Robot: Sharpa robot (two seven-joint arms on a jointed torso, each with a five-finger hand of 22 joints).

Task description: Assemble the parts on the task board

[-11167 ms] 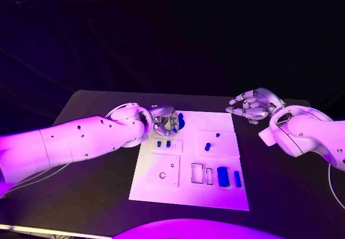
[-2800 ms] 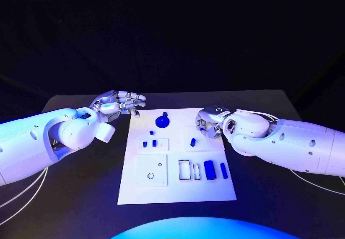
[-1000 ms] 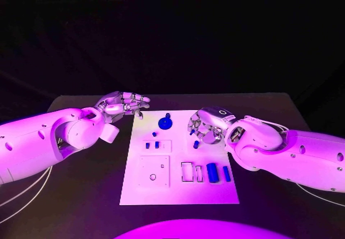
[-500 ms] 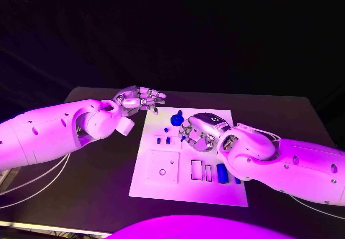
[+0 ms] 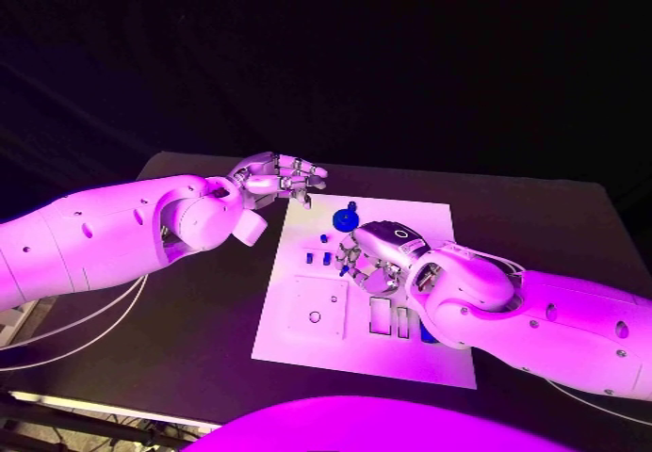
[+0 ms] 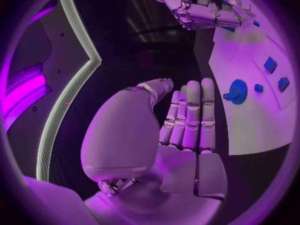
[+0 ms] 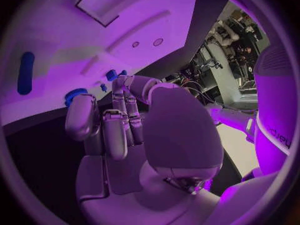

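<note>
Black counter [image 5: 163, 348] with a white board [image 5: 326, 339].
Right hand [image 5: 374, 259] hovers over the board with curled, empty-looking fingers; left hand [image 5: 279, 179] beside the board, fingers straight, holding nothing.

Light: magenta, strong on the task board [image 5: 424, 221] and both arms.
Glare: bright sheen along the left arm [image 5: 109, 235].
Surroundings: dark beyond the table [image 5: 190, 363].
Wrist views: straight edges bend.

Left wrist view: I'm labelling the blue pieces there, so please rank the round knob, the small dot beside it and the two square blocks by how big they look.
1. Round knob, clearly largest.
2. The two square blocks: they look alike, so I won't rank them.
3. Small dot, smallest.
All lie on the white board; fisheye bending may skew this.
</note>
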